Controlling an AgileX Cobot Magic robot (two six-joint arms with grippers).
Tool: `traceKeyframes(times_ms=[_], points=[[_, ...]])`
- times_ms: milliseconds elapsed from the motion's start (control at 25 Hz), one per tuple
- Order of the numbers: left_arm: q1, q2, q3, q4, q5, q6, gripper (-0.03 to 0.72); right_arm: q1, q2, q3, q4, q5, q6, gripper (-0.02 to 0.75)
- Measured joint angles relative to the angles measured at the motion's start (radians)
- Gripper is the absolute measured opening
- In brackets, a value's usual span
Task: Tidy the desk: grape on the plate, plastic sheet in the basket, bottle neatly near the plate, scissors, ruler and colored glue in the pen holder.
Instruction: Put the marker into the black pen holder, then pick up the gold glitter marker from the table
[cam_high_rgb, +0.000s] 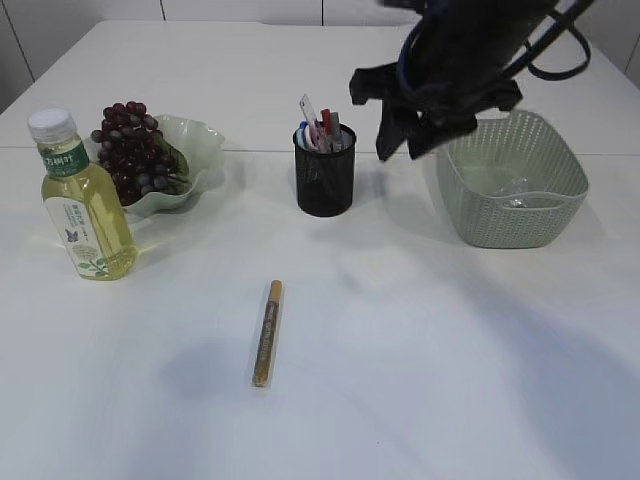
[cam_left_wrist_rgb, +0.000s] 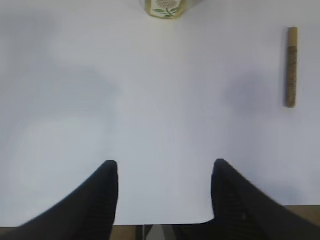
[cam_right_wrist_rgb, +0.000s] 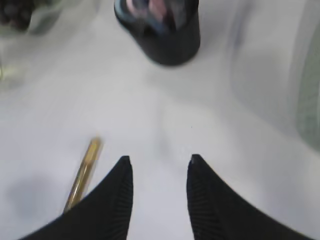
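Glue (cam_high_rgb: 267, 333) is your last job: it lies loose on the counter (cam_high_rgb: 420, 340), well short of the holder (cam_high_rgb: 325, 170). Grapes, bottle and sheet look placed. Your right fingers (cam_right_wrist_rgb: 159, 172) stand parted and empty above the counter, the glue to their left; left fingers (cam_left_wrist_rgb: 164, 175) wide, empty. Drop onto the glue, grip across it, then lift to the holder.

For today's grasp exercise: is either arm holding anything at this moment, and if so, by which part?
Nothing is held. The left gripper and right gripper both show open jaws with only bare table between them; the gold glue pen lies untouched.
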Motion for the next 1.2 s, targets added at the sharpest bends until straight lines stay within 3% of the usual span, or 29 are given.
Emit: traceKeyframes(times_ms=[160,360,640,760,920,1080,1200], points=[[0.000,0.002,0.000,-0.075,0.000,0.002,0.435,0.000,-0.009,0.000,0.088,0.276,0.000,0.305],[0.000,0.002,0.000,-0.092,-0.016,0.013,0.435,0.000,-0.009,0.000,0.104,0.302,0.002,0.311],[-0.020,0.011,0.000,-0.150,-0.037,0.116,0.435,0.000,-0.026,0.000,0.064,0.303,0.002,0.426],[-0.067,0.036,0.000,-0.177,-0.066,0.128,0.435,0.000,-0.046,0.000,0.052,0.306,0.002,0.433],[-0.184,0.110,-0.021,-0.197,-0.113,0.132,0.435,0.000,-0.086,0.027,0.034,0.306,0.002,0.438],[-0.324,0.232,-0.121,-0.172,-0.143,0.081,0.435,-0.005,-0.153,0.118,-0.002,0.307,0.002,0.438],[-0.382,0.368,-0.220,-0.129,-0.131,0.021,0.435,-0.011,-0.227,0.209,-0.006,0.308,-0.001,0.438]])
